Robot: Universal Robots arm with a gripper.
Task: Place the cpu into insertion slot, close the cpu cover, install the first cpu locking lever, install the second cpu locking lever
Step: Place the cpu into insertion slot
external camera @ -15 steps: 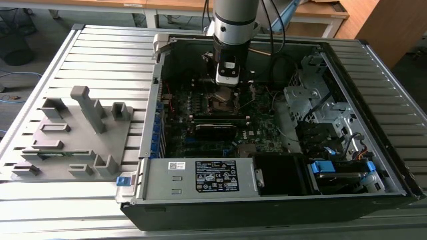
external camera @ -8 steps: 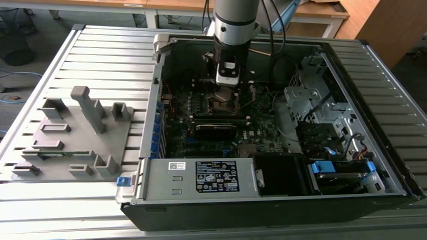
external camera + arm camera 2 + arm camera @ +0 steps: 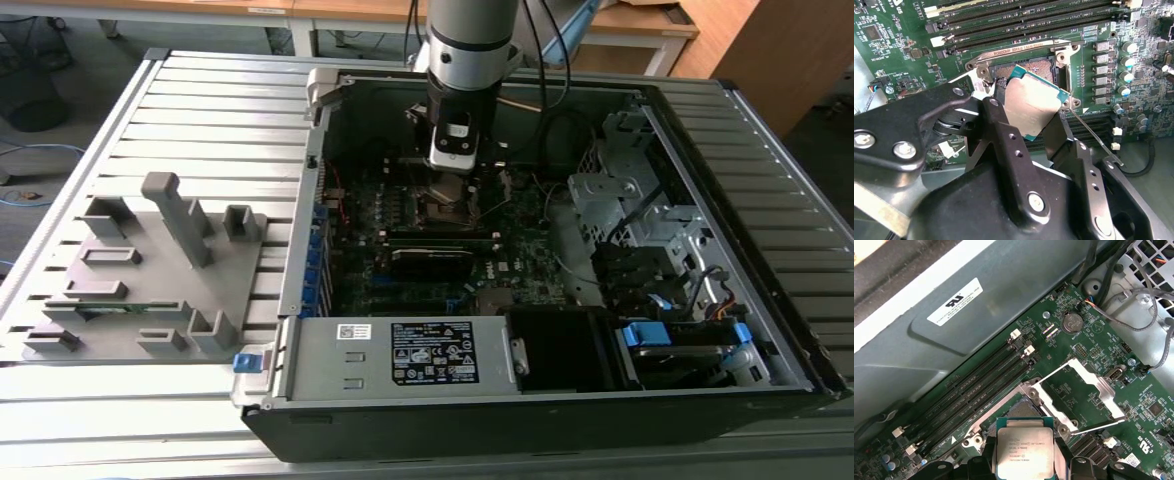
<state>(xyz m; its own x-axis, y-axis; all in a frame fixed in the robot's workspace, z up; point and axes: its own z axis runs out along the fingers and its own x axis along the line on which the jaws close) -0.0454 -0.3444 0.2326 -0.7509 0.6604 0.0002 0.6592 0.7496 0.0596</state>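
The chip (image 3: 1034, 102) is pinched by opposite edges between the fingers (image 3: 1004, 132) and held tilted just above the open socket (image 3: 1036, 67). The cover (image 3: 1101, 387) is swung up. Chip judged light, stiff and fragile; only the edges should be gripped.

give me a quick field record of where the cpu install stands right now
claw: shut on the cpu, gripping two opposite edges
cpu pose: tilted, held above the insertion slot, not seated
insertion slot state: uncovered, centre exposed
cpu cover: swung open, off the slot
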